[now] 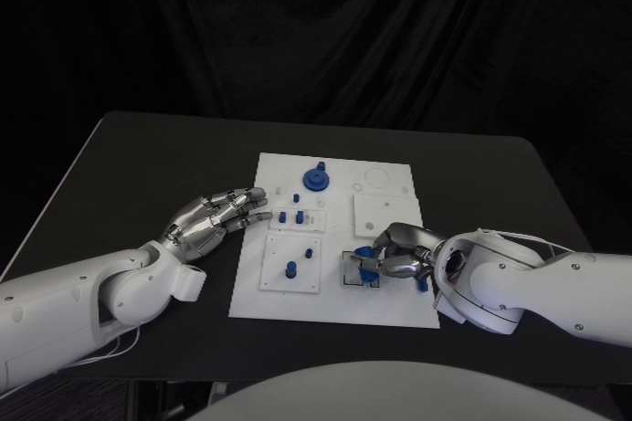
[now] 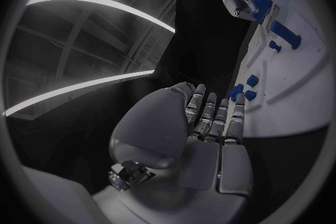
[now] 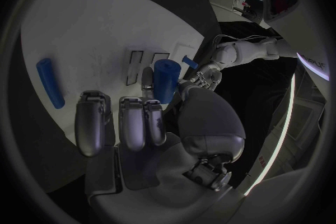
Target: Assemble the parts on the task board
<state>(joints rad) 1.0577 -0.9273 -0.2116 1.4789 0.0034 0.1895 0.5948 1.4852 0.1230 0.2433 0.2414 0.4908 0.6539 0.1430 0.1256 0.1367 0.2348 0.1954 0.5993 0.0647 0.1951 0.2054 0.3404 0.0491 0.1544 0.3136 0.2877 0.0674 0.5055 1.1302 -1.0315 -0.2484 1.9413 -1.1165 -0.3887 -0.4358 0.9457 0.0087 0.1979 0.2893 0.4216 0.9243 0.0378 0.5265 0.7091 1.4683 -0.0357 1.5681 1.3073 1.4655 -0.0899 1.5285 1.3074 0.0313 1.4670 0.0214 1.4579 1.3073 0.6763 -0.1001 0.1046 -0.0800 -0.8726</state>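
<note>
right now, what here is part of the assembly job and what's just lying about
Part of the job: task board; blue cylinder held by the right hand; blue parts on the board, such as the round knob; left hand, open.

Lying about: only the black table.

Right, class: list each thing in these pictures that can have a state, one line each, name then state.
left hand: open, fingers stretched out at the left edge of the task board, holding nothing.
right hand: gripping a blue cylinder.
blue cylinder: held on its side over the board's near right part.
task board: flat on the table, several blue parts standing in it.
loose blue peg: lying on its side on the board.
</note>
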